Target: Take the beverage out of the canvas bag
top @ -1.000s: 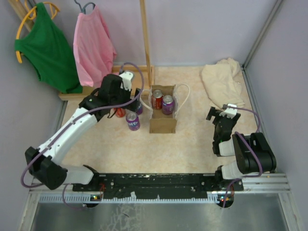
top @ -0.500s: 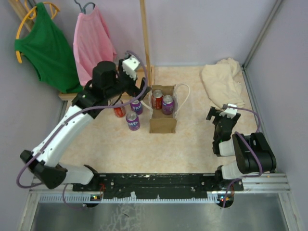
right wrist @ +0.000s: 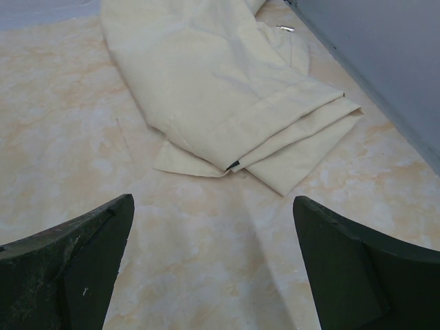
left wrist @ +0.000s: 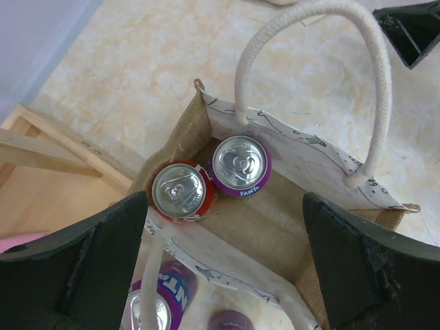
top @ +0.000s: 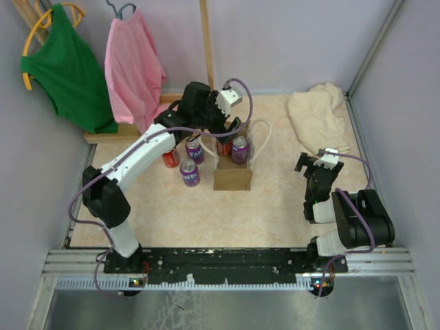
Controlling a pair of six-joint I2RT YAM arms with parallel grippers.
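The tan canvas bag (top: 232, 177) stands open in the middle of the table with white rope handles (left wrist: 375, 82). Inside it stand a red can (left wrist: 179, 192) and a purple Fanta can (left wrist: 240, 165), side by side at the far end; the purple one also shows in the top view (top: 239, 148). My left gripper (top: 227, 132) hovers over the bag's opening, open and empty (left wrist: 223, 268), its fingers above the bag's far end. My right gripper (top: 317, 163) is open and empty (right wrist: 213, 275) over bare table at the right.
Two purple cans (top: 194, 151) (top: 189, 172) and a red can (top: 171, 159) stand left of the bag. A cream cloth heap (top: 317, 117) lies at the back right. A wooden rack (top: 206, 55) with a green shirt (top: 65, 65) and a pink shirt (top: 134, 65) stands at the back left.
My left gripper has lifted away from the cans left of the bag and swung right to above the bag's opening. A purple can now stands free there. The right arm has not moved.
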